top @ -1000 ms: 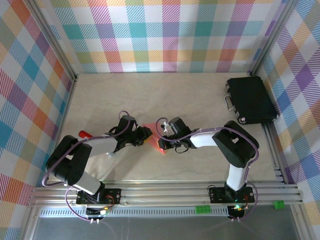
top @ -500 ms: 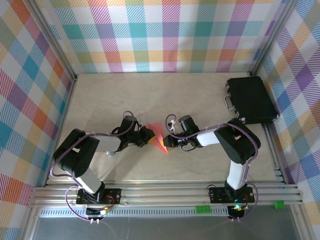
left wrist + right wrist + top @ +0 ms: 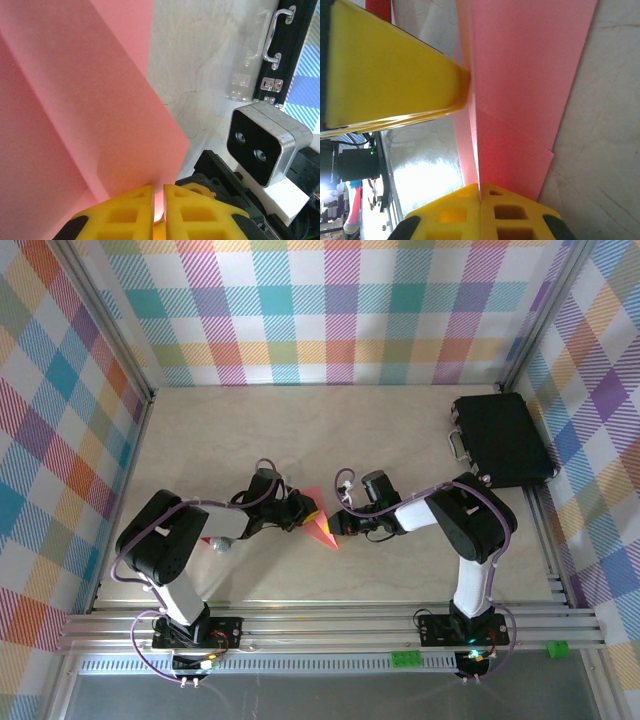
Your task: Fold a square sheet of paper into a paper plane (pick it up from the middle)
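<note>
The paper plane (image 3: 323, 528) points its tip near-right, long axis slightly diagonal.

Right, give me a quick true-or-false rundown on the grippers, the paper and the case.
1. The left gripper and the right gripper are both shut on the paper. True.
2. The paper is a flat, uncreased square. False: it is folded, with visible creases and a pointed tip.
3. The case sits in the far right corner of the table. True.
4. The paper lies on the case. False: it is mid-table between the two grippers, well apart from the case.
</note>
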